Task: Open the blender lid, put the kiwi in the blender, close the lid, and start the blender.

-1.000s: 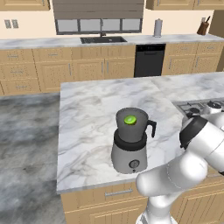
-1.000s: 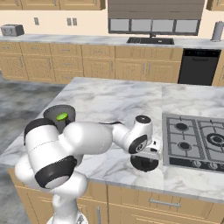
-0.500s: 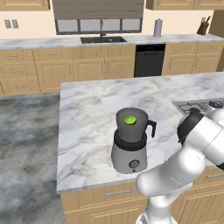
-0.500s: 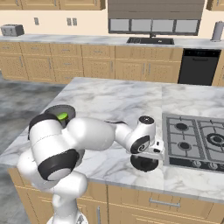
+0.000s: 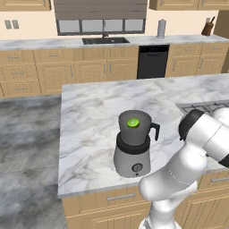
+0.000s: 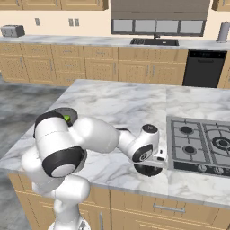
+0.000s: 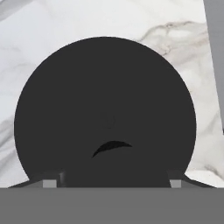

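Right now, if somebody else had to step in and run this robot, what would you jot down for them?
Hand: low over the blender lid on the counter beside the stove; grip cannot be told.
Blender: on the counter, jar open.
Kiwi: inside the jar.
Done: lid off, kiwi in.
Left: pick the lid up, set it on the jar, turn the front knob.

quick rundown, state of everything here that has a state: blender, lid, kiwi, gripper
blender: upright on the island counter, jar open on top, no lid on it
kiwi: inside the open jar
blender lid: off the jar, lying flat on the counter beside the cooktop, under the hand
gripper: down over the lid, fingertips either side of it; grip can't be told
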